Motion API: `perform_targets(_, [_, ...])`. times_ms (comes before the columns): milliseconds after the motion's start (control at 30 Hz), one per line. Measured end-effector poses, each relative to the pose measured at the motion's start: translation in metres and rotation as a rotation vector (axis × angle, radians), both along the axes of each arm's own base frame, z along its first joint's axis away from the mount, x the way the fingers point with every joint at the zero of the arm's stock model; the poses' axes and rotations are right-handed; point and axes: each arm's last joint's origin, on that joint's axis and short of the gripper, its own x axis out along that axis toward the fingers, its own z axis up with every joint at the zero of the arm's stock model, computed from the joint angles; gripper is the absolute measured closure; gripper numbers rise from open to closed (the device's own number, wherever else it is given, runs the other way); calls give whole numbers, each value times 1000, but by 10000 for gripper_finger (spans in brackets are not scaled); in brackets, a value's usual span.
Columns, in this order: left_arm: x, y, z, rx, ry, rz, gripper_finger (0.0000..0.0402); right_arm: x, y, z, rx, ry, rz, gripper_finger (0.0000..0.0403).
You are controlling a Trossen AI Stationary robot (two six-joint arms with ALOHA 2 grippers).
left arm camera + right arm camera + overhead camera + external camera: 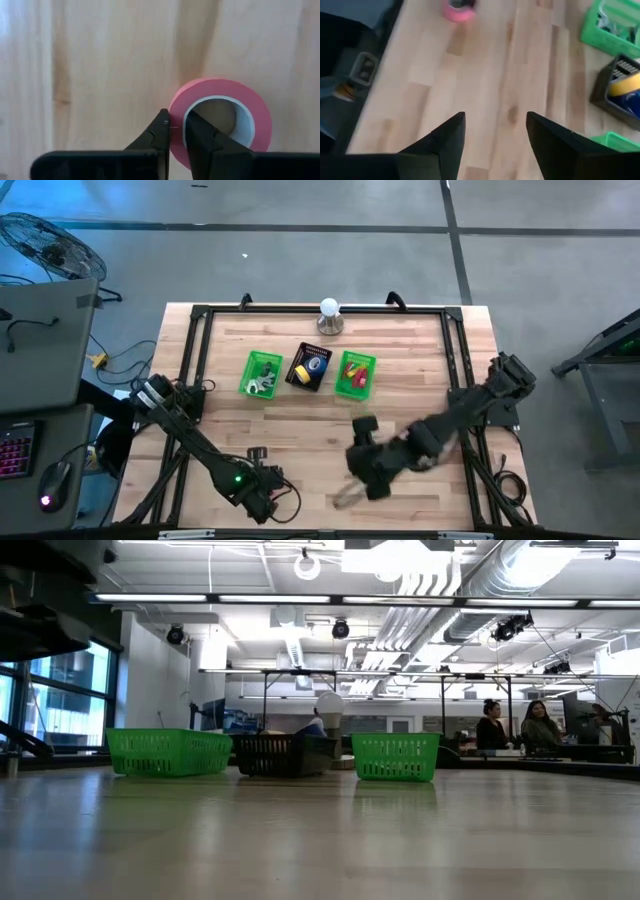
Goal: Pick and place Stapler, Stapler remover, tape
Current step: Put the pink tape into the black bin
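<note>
A pink tape roll point(220, 117) with a pale core lies flat on the wooden table near its near edge. My left gripper point(175, 122) is on it from above and shut on its wall; in the high view the left gripper point(262, 500) hides the roll. My right gripper point(495, 120) is open and hovers over bare table, right of the left gripper point(350, 490), touching nothing. From the right wrist view the pink roll point(459, 10) shows farther off. A yellow roll point(626, 85) and a blue one sit in the black basket point(310, 367). My left gripper pinches the pink roll's wall point(177, 137) on one side of the ring. One finger point(202, 135) is inside the core hole and the other finger point(159, 132) is outside. The fingers come from above, pointing down. The roll looks flat on the table.
Three baskets stand in a row toward the far side: a green one point(262, 373) with pale metal items, the black one, and a green one point(356, 374) with yellow and red items. A light bulb point(329, 315) stands behind them. People sit in the room beyond point(515, 725).
</note>
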Motion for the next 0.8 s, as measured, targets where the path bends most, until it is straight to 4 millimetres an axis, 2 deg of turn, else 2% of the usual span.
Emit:
perform_targets(67, [1,3,1,37,-9,-4,369,-12,17,8,10,-32,21,210])
perform_targets(167, [12,7,13,76,-45,-45,370,-36,39,29,43,-114,38,224])
perform_targets(267, [20,17,32,187,-23,-89,371,-62,55,50,72,-188,61,238])
perform_targets(367, [34,34,60,309,-10,-108,371,-90,64,68,64,-271,94,250])
perform_targets(467, [51,56,93,414,1,-134,371,-115,66,83,45,-349,101,257])
perform_targets(633, [82,100,150,477,-52,-194,371,-147,64,102,12,-480,67,260])
perform_targets(800, [105,161,195,458,-117,-182,371,-168,60,112,-20,-540,59,261])
